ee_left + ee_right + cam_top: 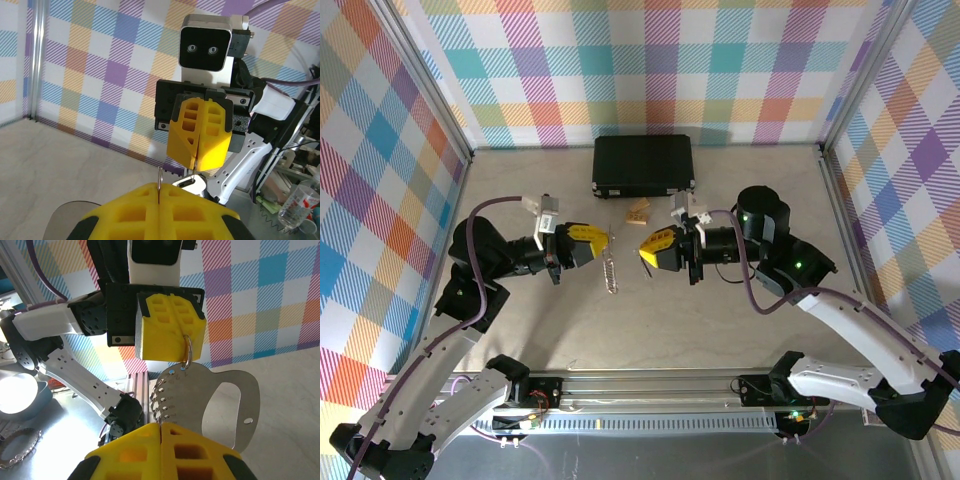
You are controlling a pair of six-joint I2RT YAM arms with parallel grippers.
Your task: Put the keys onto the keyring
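Hanging from the left claw [604,238], which is clamped tight on its small wire loop [190,350], the silver keyring [220,400] dangles above the desk [670,320]. Just beside it, the right claw [642,250] is nearly closed, with a thin wire visible in its grip.

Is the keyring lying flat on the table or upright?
Upright: the keyring hangs from the shut left tool and shows edge-on from above.

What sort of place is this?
Probably a robot test booth in a lab: colourful plaid walls on silver aluminium posts, and two black-and-white robot arms bolted to a metal rail at a beige table's edge.
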